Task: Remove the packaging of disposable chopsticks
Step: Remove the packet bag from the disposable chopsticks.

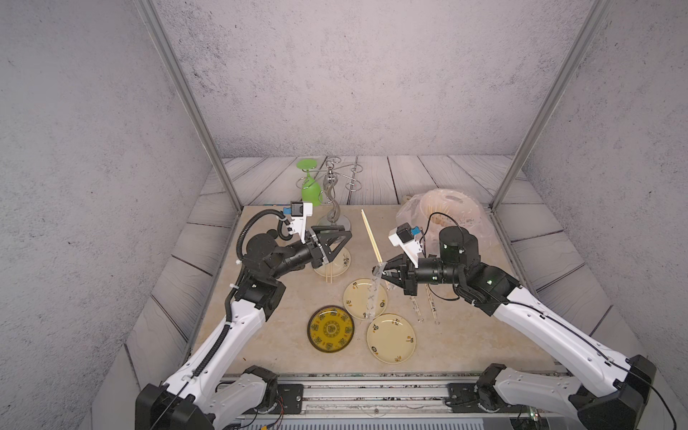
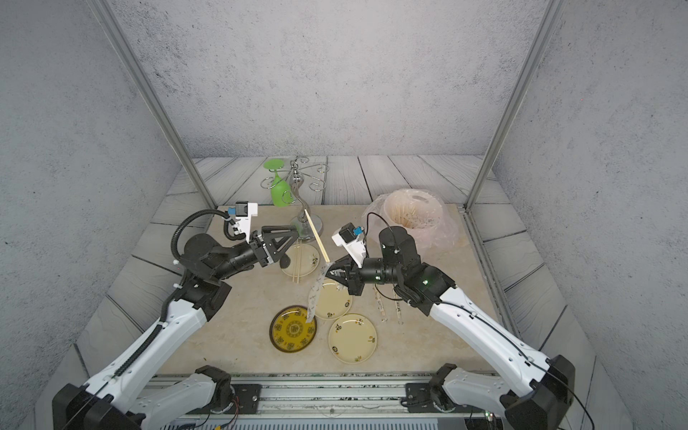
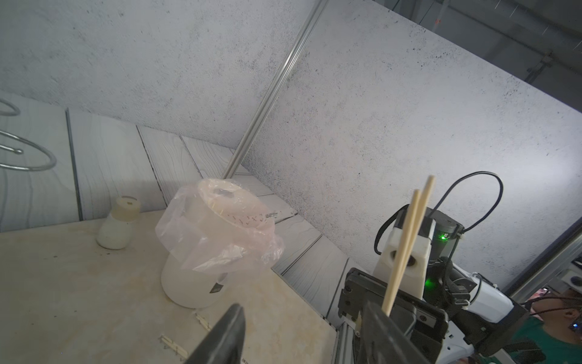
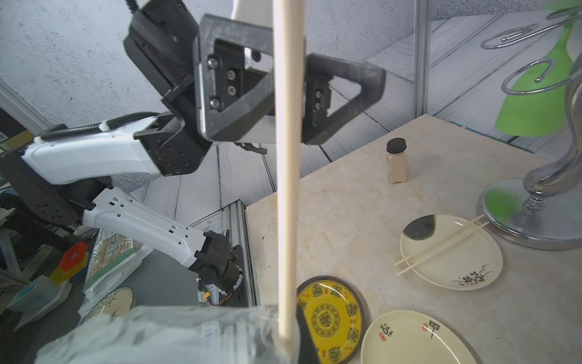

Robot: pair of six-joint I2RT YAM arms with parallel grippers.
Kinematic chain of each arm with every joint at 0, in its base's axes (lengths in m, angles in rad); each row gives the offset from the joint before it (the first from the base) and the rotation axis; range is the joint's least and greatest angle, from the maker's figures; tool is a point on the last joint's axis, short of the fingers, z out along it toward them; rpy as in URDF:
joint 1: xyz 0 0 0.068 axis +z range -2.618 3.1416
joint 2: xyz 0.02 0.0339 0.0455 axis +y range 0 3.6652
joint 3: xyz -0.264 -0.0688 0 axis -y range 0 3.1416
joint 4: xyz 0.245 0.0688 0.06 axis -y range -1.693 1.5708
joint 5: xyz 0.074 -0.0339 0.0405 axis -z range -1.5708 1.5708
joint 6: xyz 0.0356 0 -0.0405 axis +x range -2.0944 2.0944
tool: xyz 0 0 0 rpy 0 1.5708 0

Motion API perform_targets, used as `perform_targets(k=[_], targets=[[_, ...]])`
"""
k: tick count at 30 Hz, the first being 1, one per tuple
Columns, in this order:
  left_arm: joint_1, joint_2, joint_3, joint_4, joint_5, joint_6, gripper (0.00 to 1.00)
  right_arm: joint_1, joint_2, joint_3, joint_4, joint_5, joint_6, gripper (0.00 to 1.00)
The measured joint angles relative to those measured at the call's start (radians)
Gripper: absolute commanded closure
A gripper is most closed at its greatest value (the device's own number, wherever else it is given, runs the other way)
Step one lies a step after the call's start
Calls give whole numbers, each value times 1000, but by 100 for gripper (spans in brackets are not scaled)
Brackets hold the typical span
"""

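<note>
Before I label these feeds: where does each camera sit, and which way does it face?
Both top views: above the base, looking down at the table; both arms show.
Left wrist: on the left arm, facing the bagged bin and right arm; own fingers show.
Right wrist: on the right arm, facing the open left gripper and yellow plate; gripped packaging shows.
Shared: both wrist views show the chopsticks.
</note>
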Motion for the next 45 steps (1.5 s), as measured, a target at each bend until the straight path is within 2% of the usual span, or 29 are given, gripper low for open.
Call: perform_targets(k=[9,19,28,37,39,42,45], targets=[[-5,-12,0,100,74,-47,37,0,74,16,45,-84,26,100],[-6,-18,0,77,77,-25,43,7,94,26,69,-167,38,100],[-33,-17,0,76,116,-23,44,11,113,39,67,-204,56,99],[-62,-16,3,61,146,3,61,34,153,65,35,-219,60,99],[-64,-16,6,43,147,13,69,39,162,75,26,-226,56,99],[-67,-17,7,20,146,21,98,45,173,88,8,-236,51,98],[-71,-22,11,1,142,25,100,46,176,88,-5,-234,38,93]])
